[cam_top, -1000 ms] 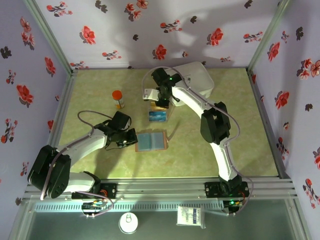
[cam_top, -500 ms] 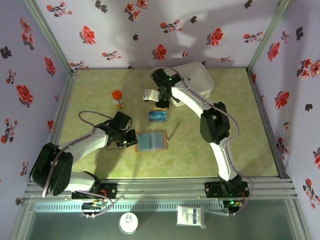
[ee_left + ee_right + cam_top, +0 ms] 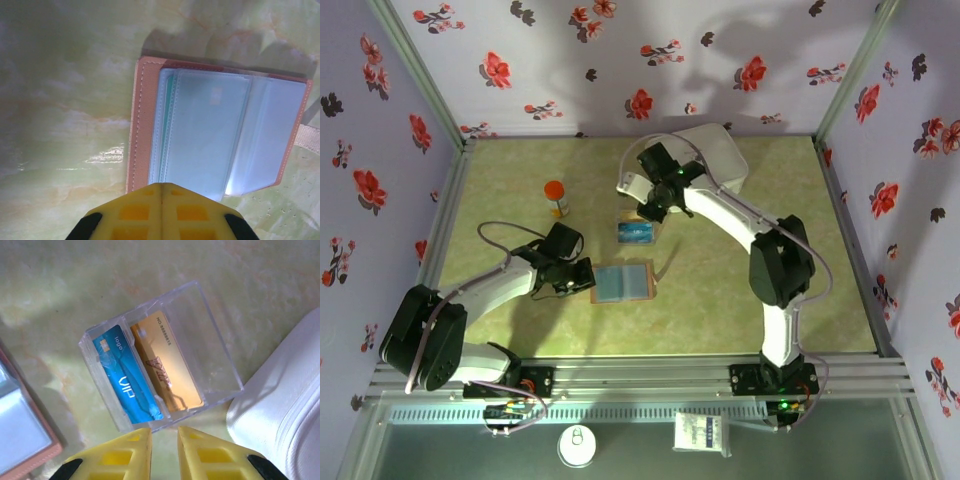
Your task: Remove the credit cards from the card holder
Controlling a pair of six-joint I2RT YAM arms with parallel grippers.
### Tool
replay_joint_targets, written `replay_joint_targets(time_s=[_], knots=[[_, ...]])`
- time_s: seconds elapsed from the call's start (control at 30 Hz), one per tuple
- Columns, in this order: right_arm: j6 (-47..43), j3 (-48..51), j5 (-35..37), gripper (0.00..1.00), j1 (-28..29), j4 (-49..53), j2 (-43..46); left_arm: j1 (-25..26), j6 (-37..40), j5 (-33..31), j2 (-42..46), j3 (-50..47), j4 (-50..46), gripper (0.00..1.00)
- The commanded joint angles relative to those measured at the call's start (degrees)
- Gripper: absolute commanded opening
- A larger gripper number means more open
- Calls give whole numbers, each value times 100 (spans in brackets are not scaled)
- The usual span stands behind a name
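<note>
The card holder (image 3: pixel 622 282) lies open on the table, tan leather with pale clear sleeves (image 3: pixel 210 135). A teal card edge (image 3: pixel 171 125) shows inside the sleeves. My left gripper (image 3: pixel 588 276) is shut, its tip (image 3: pixel 162 186) over the holder's near edge. Two credit cards lie side by side in a clear tray (image 3: pixel 215 335): a blue one (image 3: pixel 127 382) and a yellow-gold one (image 3: pixel 167 365). My right gripper (image 3: pixel 165 432) hovers just off the tray's near wall, jaws slightly open with nothing between them. From above, the right gripper (image 3: pixel 648 208) is behind the blue card (image 3: pixel 636 233).
A white rounded case (image 3: pixel 715 160) stands right behind the tray, close to the right fingers (image 3: pixel 285 405). An orange-capped bottle (image 3: pixel 556 197) stands at the left. The holder's strap (image 3: pixel 665 268) sticks out on its right side. Flowered walls enclose the table.
My right gripper has opened, leaving the yellow-gold card in the tray, and the arm has swung to the right. The left arm has hardly moved.
</note>
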State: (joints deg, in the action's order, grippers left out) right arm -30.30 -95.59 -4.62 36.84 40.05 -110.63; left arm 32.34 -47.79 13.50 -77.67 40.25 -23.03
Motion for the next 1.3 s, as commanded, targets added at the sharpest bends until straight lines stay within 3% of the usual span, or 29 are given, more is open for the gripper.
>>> replay_joint_targets(time_s=[0.0,0.3,0.47,0.63,0.83,1.27], knots=[[1488,544,-102,23,38,-804,442,-52,79,-49,-52,64,110,5],[4395,1815,-398,21,333,-1796,1036,-104,120,-23,-299,36,339,5],[5559,2289,-426,21,582,-2104,1160,-155,235,-14,-339,32,338,5],[6586,2501,-905,18,648,-2236,1036,-214,293,13,-452,40,383,5],[7008,2598,-1481,20,798,-2380,781,-244,249,21,-481,-21,500,5],[7302,2597,-1741,30,1027,-2529,337,-307,396,257,-831,33,637,0]])
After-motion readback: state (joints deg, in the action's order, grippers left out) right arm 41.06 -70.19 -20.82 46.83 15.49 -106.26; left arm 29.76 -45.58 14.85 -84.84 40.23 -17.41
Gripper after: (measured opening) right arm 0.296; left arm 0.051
